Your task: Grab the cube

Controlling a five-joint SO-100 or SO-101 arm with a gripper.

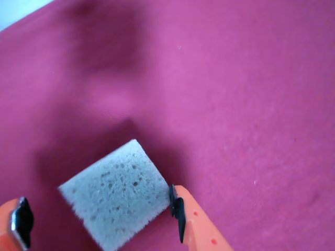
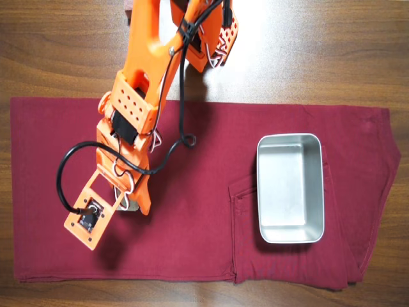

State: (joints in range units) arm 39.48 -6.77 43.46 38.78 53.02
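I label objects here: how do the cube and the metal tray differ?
The cube is pale grey, matte and speckled; the tray is shiny metal. The cube is solid; the tray is hollow and empty. The open claw flanks the cube; the tray lies apart. Both rest on the red cloth.

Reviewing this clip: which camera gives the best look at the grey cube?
The wrist view. The cube fills the lower frame on the red cloth, sitting between the open fingers of the gripper. In the overhead view the arm covers nearly all of it; at most a pale sliver shows beside the gripper.
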